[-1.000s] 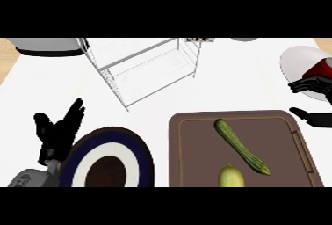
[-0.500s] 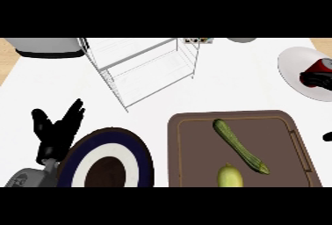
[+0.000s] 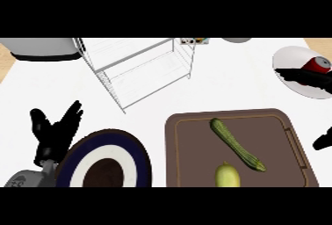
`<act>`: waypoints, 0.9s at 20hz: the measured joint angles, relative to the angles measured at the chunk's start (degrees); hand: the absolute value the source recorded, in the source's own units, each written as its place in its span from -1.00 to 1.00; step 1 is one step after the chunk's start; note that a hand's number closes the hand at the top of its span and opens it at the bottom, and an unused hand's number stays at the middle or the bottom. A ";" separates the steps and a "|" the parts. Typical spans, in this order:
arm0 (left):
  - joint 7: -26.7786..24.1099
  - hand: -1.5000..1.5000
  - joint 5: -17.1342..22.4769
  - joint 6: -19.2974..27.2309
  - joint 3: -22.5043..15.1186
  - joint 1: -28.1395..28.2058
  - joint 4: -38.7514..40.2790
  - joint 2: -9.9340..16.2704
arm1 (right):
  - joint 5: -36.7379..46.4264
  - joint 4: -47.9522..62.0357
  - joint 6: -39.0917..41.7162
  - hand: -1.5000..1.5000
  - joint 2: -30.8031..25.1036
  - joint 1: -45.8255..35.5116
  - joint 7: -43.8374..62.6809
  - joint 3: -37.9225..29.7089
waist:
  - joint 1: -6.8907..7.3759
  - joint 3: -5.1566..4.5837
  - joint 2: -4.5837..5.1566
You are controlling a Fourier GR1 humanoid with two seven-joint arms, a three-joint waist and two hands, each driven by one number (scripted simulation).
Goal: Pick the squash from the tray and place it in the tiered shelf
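Right hand [image 3: 323,140]: just off tray's [image 3: 188,167] right edge, fingers' state unclear to me. Squash [image 3: 227,175]: pale, near tray's front, beside the zucchini [image 3: 236,144]. I'd approach from above, avoiding zucchini.

Left hand [image 3: 55,129]: open, resting.

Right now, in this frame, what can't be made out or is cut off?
Head view only:
- Right robot hand: fingers show across the red can and plate, thumb at the right edge; the rest is cut off.
- Squash: its lower end is cut by the bottom band.
- Plate: lower part cut off likewise.
- Small items behind the tiered shelf: too small to identify.
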 measured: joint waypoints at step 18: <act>-1.27 0.00 -2.60 -3.00 3.10 1.35 -0.07 -1.93 | 10.24 -22.89 -7.88 -1.00 10.38 5.05 30.16 9.93 | 0.36 0.20 0.12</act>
